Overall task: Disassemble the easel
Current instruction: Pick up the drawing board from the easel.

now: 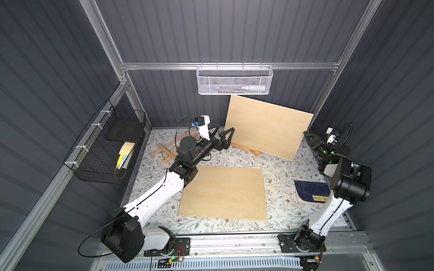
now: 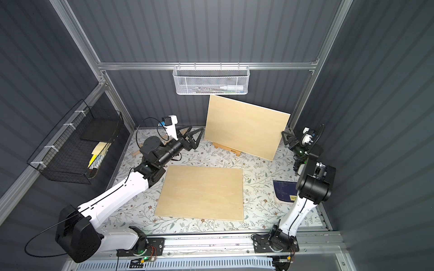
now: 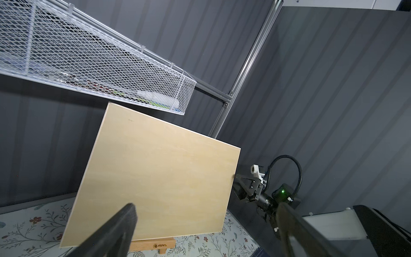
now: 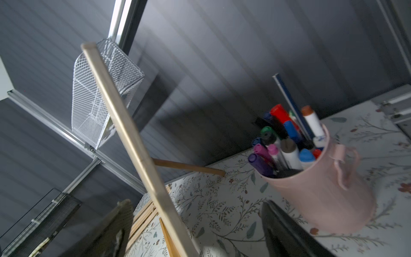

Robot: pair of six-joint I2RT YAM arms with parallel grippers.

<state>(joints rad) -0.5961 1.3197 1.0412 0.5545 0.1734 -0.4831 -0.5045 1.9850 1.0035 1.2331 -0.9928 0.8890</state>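
Far left, loose wooden sticks lie on the table. My left gripper hangs wide open just beside the left edge of the board, which leans upright on the small easel at the back. My right gripper is open too, its jaws either side of the board's right edge. I judge little is done: the board has yet to come off.

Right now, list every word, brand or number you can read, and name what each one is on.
"Marie's" (soft, my best reading): brand mark on the easel ledge.
Yellow label on the navy mat: print too small to read.
Markers in the pink cup: any print too blurred to read.
Nothing else is legible.
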